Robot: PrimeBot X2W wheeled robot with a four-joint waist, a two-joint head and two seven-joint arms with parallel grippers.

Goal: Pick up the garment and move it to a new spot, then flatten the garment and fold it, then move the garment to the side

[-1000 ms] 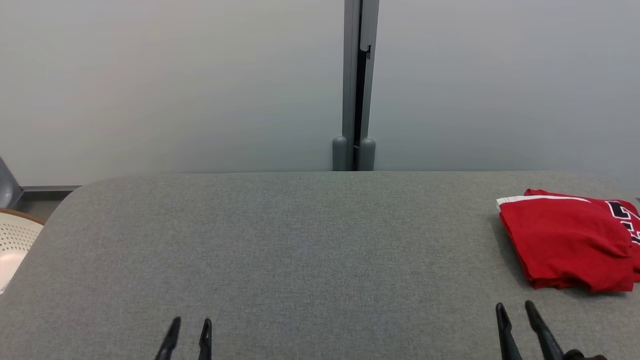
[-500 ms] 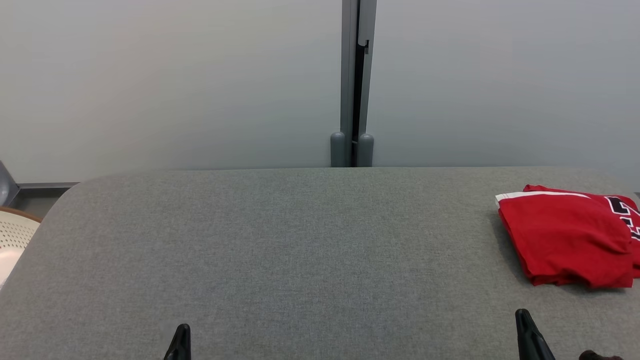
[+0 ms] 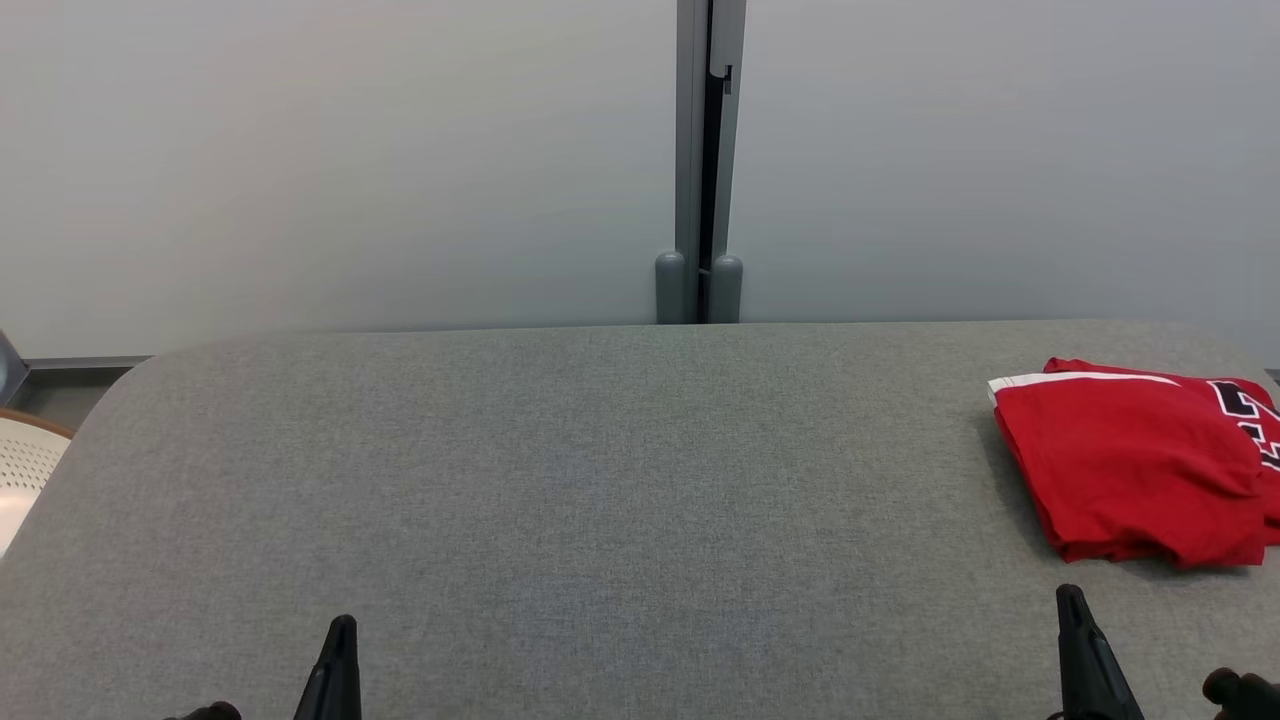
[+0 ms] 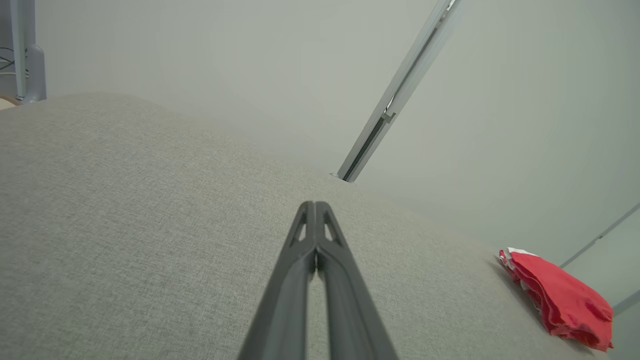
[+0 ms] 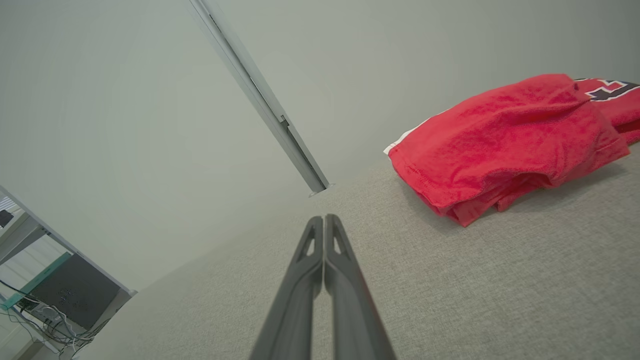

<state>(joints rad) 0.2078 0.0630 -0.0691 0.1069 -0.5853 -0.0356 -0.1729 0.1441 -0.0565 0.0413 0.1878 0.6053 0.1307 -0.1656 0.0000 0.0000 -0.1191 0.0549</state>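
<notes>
The garment [image 3: 1130,465], a red shirt, lies folded at the right end of the tabletop [image 3: 600,480]. Start at your left claw [image 3: 342,625]: it is closed to a narrow point, its two dark fingers pressed flat against each other, and it hangs just above the near edge of the grey fabric surface, pointing away from you. Your right claw [image 3: 1070,595] is the same, fingers closed tight together, low at the near right. From it, look ahead and slightly right and you meet the near edge of the garment, close by but apart from the fingertips. In your right wrist view the cloth is stacked in several layers with its hem turned toward the claw. A white band runs along its far left edge, and dark lettering with a white outline shows on its right part, where it runs out of the head view. The left claw is well apart from it, with bare tabletop between them. Beyond the far edge stand pale wall panels joined by a grey post [image 3: 700,160]. A white perforated basket [image 3: 25,470] sits off the left corner.
</notes>
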